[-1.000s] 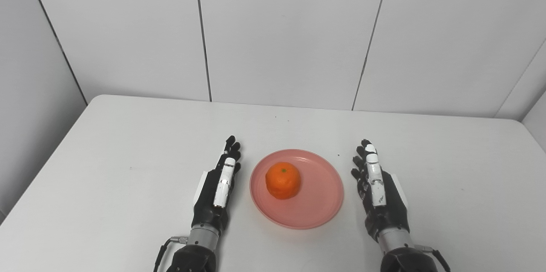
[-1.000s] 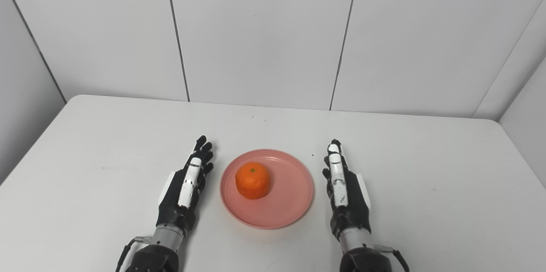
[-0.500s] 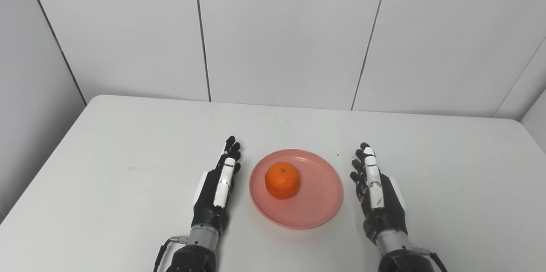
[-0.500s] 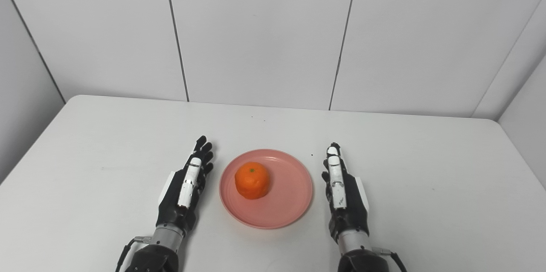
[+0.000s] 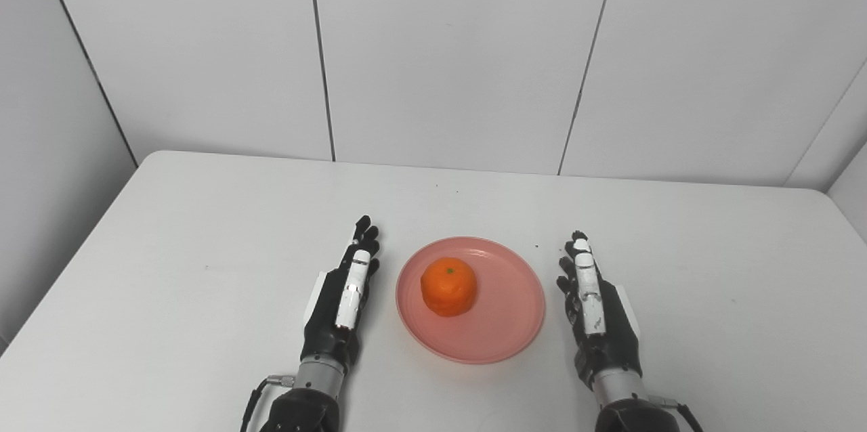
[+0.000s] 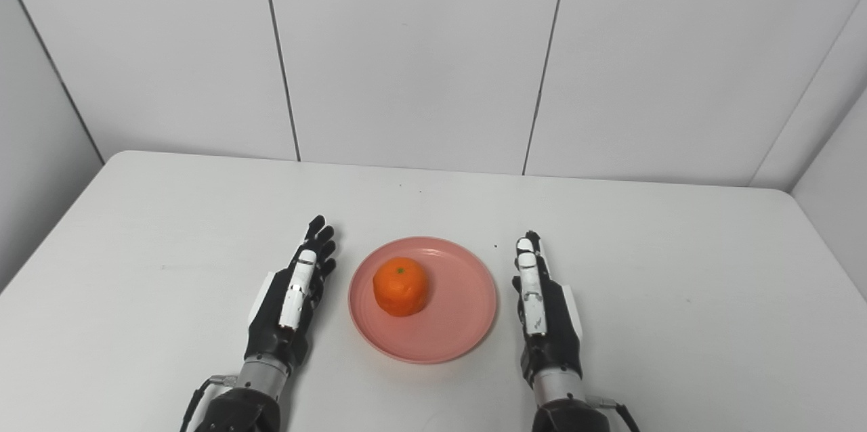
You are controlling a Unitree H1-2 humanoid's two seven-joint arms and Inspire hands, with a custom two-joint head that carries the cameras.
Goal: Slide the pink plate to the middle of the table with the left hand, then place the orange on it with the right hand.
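White wall panels are seen behind the white bench (image 5: 169,269). Both hands are laid flat with fingers extended, nothing grasped: the left hand (image 5: 341,296) just left of the pink plate (image 5: 504,330), the right hand (image 5: 596,313) just right of it. The orange (image 5: 448,286) is seated on the plate, left of its middle.

No text, label, brand, number or sign can be read anywhere in either view.
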